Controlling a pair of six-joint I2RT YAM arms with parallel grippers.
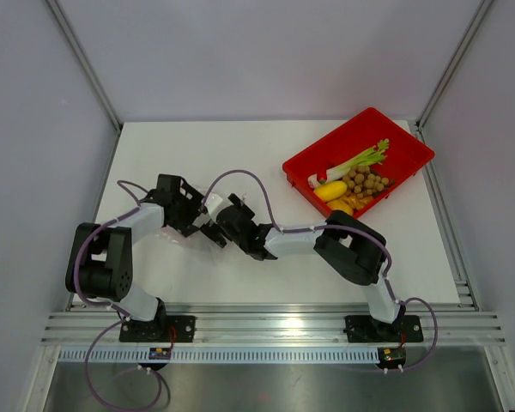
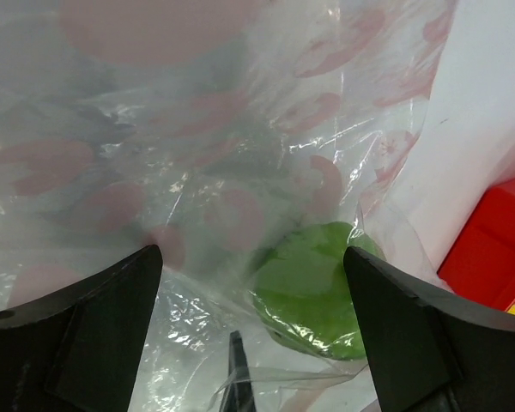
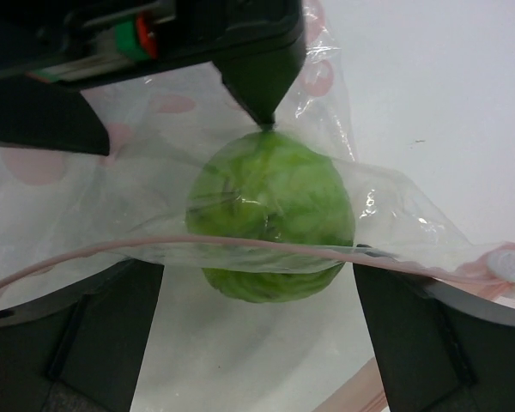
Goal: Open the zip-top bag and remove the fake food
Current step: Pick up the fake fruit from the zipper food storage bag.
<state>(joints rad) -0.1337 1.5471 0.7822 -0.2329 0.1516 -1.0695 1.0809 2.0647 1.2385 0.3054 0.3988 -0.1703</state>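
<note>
Left gripper [image 2: 251, 257] and right gripper [image 3: 257, 262], both spread, flank zip-top bag [image 2: 197, 129] holding green vegetable [image 3: 270, 215].

No word, number or brand could be read in any view. The zip-top bag [image 2: 240, 129] carried pale pink printed blotches, but they formed no legible letters. The small coloured tags [image 1: 161, 353] by the arm bases in the top view were too small to make out.
</note>
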